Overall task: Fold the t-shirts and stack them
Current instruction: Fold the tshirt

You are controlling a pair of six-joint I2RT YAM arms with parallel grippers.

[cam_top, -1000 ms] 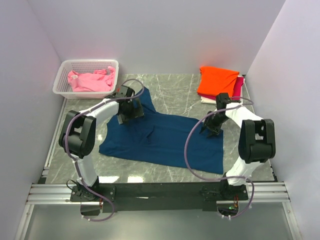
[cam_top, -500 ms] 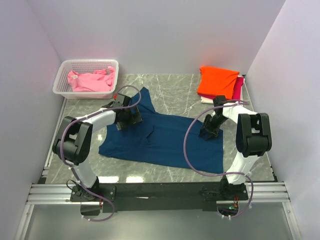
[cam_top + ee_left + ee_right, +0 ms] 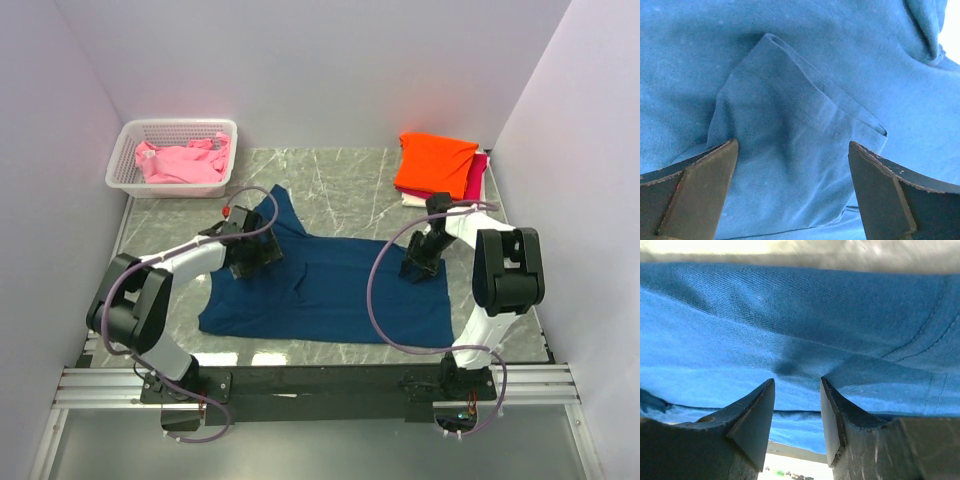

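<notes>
A large dark navy t-shirt [image 3: 340, 290] lies spread on the marble table, one sleeve pointing toward the back. No print shows on it. My left gripper [image 3: 250, 258] is low over its left part. In the left wrist view its jaws [image 3: 792, 145] stand wide open above a folded flap of the navy cloth [image 3: 790, 75]. My right gripper [image 3: 418, 265] is at the shirt's right edge. In the right wrist view its jaws [image 3: 797, 381] stand narrowly apart against the navy cloth [image 3: 790, 305], with nothing clamped between them. A folded orange shirt [image 3: 435, 160] tops a stack with magenta [image 3: 478, 172] and white [image 3: 412, 201] ones.
A white lattice basket [image 3: 178, 124] at the back left holds a crumpled pink shirt [image 3: 180, 162]. The folded stack sits at the back right corner. Pale walls close in the table on three sides. The black rail with the arm bases runs along the near edge.
My left gripper has moved nearer and lower along the shirt's left side, and the left arm has bent further out to the left. The shirt's near edge lies straighter. My right gripper has hardly moved.
</notes>
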